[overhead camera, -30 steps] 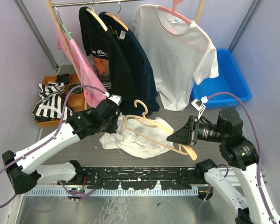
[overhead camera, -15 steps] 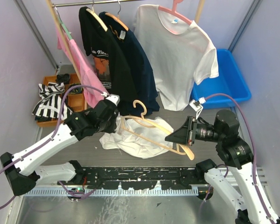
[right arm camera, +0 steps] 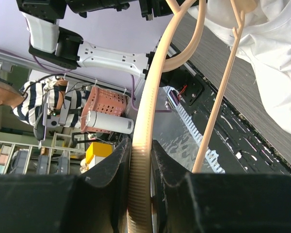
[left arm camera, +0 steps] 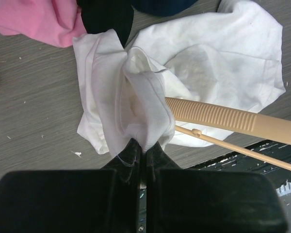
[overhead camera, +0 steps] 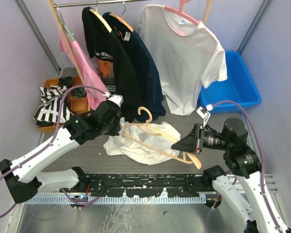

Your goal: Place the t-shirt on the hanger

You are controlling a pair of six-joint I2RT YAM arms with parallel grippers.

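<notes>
The plain white t-shirt (overhead camera: 145,141) lies crumpled on the grey table, with part of it lifted. The light plastic hanger (overhead camera: 157,145) is tilted over it, its hook (overhead camera: 144,112) pointing up at the back. My left gripper (overhead camera: 120,127) is shut on a bunched fold of the t-shirt (left arm camera: 140,104), beside the hanger's ribbed arm (left arm camera: 218,116). My right gripper (overhead camera: 180,144) is shut on the hanger's other arm (right arm camera: 144,160) and holds it above the table; the t-shirt (right arm camera: 271,63) shows at the upper right of that view.
On a rail at the back hang a pink t-shirt (overhead camera: 80,63), two dark shirts (overhead camera: 131,68) and a white t-shirt (overhead camera: 186,58) on a pink hanger. A blue bin (overhead camera: 235,80) stands at the right, an orange tray (overhead camera: 56,99) with striped cloth at the left.
My left gripper has moved slightly up and away with the t-shirt fold. My right gripper has shifted a little down with the hanger.
</notes>
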